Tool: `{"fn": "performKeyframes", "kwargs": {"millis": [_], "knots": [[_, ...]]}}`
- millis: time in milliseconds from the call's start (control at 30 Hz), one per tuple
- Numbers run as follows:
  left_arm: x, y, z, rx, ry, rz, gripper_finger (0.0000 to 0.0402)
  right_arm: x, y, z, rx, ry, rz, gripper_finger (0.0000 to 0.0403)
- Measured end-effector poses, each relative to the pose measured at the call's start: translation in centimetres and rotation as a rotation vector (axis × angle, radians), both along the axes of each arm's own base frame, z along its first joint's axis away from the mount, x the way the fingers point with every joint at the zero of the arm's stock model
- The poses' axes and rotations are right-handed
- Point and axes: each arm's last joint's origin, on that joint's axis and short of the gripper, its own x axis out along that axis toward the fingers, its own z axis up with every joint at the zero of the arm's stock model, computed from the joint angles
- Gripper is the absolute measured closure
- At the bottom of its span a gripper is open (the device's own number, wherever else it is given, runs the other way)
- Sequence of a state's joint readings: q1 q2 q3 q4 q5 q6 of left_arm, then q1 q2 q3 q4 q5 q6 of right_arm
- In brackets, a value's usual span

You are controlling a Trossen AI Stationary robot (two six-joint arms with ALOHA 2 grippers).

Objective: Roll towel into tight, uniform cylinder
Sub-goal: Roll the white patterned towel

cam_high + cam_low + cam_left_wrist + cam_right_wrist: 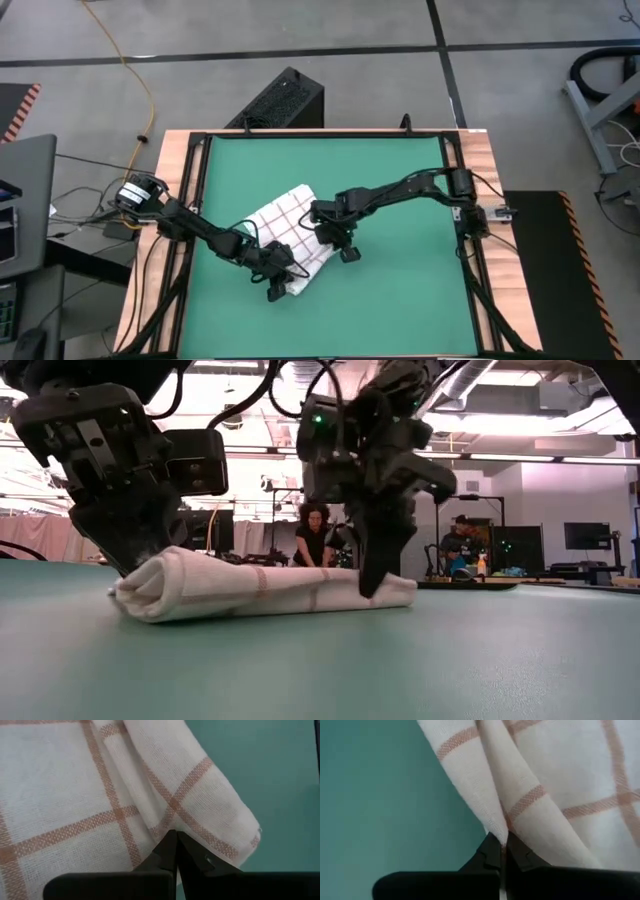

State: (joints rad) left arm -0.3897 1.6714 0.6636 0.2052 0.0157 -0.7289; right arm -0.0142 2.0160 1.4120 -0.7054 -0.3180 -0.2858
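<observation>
The towel (290, 240) lies loosely folded mid-mat (400, 300), with nothing else on the green. The left gripper (283, 283) pinches its near end, fingers clenched on cloth. The right gripper (343, 247) grasps a fold at its right edge. Both arms reach inward from the desk (170, 170) sides. A person (315, 535) stands far behind.

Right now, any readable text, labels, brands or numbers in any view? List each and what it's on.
None readable.
towel: only a grid of red-brown lines, no print or tag in view.
green mat: plain, no markings.
left claw and right claw: dark fingers, no lettering visible.
Room screens and benches behind the table in the low view: too small and blurred to read.
</observation>
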Motion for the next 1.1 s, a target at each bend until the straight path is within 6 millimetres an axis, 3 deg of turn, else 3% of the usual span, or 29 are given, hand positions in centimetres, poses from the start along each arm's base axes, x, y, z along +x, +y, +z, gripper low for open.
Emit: {"fn": "performKeyframes", "kwargs": {"millis": [300, 633, 1000, 1100], "knots": [[0.1, 0.2, 0.0, -0.019, 0.009, -0.006, 0.0401, 1.1, -0.5, 3.9, 0.0, -0.04, -0.011, 0.0391], [0.3, 0.4, 0.1, -0.032, -0.002, -0.031, 0.0401, 1.6, -2.4, 1.5, 0.094, 0.024, -0.114, 0.0392], [0.5, 0.9, 0.1, -0.073, 0.012, -0.057, 0.0401, 1.9, -3.6, 2.0, 0.135, -0.009, -0.189, 0.0392], [0.6, 1.3, 0.1, -0.087, 0.016, -0.064, 0.0401, 2.5, -4.4, 1.2, 0.149, -0.013, -0.279, 0.0392]]}}
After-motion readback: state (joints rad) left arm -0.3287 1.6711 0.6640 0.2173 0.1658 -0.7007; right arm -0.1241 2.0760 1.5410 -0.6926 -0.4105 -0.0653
